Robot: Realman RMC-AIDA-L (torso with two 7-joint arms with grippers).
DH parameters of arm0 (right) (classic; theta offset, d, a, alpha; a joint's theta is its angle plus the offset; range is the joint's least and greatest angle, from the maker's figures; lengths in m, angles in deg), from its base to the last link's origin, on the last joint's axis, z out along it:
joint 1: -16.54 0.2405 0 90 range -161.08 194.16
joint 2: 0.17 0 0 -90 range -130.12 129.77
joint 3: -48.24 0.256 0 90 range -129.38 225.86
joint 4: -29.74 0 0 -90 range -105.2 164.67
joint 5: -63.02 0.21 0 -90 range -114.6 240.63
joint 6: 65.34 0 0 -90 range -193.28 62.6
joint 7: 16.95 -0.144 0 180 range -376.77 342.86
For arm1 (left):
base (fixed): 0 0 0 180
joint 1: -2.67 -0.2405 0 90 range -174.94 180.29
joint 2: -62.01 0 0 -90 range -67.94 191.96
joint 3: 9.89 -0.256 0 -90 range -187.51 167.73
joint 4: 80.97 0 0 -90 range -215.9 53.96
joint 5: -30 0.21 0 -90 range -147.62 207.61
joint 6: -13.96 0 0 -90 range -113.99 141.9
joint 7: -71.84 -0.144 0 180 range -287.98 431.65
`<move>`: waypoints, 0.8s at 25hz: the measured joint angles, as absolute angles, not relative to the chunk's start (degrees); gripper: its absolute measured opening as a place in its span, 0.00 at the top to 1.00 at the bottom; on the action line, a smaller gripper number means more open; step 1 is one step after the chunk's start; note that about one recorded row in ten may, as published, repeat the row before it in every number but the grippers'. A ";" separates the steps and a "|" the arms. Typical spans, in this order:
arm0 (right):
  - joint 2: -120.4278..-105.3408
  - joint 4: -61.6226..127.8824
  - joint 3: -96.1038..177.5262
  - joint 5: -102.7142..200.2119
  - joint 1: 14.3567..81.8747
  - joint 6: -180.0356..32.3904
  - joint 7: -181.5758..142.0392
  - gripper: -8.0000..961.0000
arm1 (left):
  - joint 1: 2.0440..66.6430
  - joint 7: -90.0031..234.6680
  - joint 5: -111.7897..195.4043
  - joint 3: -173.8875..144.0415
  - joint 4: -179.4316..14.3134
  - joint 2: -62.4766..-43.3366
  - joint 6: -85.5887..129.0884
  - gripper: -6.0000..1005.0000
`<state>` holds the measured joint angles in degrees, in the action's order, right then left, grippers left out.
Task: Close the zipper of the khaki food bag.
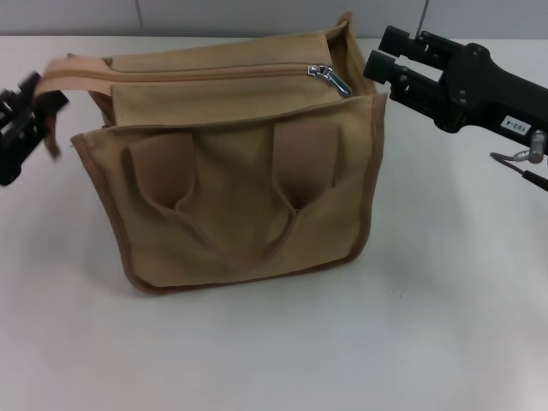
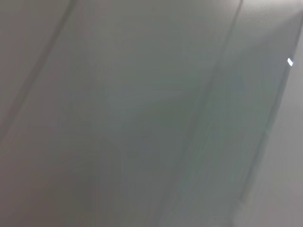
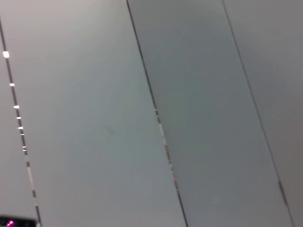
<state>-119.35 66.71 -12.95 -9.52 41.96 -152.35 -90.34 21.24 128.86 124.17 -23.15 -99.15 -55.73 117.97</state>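
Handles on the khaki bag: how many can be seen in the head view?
1. One handle hangs in a loop down the front of the bag. The strip at the robot's left end, near the left gripper, is the zipper band's loose end, not a handle. More could be hidden behind.

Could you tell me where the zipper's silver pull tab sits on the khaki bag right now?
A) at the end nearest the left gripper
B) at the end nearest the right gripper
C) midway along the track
B: the pull tab lies at the track's end beside the right gripper, far from the left gripper.
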 joint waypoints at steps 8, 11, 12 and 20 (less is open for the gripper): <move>-118.57 66.68 -12.85 -12.18 42.19 -155.46 -89.83 0.27 | 20.29 157.58 137.25 -31.58 -113.52 -46.52 127.00 0.44; -117.93 66.67 -12.80 -13.54 42.19 -157.25 -89.56 0.24 | 20.29 157.83 137.54 -31.68 -113.51 -45.80 127.51 0.35; -117.75 66.65 -12.78 -15.65 42.19 -159.33 -88.06 0.23 | 19.85 156.98 136.13 -32.28 -113.39 -44.91 128.79 0.32; -117.96 65.39 -12.94 -22.02 41.82 -165.39 -81.17 0.18 | 20.52 148.54 129.14 -42.99 -113.11 -47.54 129.11 0.24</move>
<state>-117.96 65.39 -12.94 -22.02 41.82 -165.39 -81.17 20.52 148.54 129.14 -42.99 -113.11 -47.54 129.11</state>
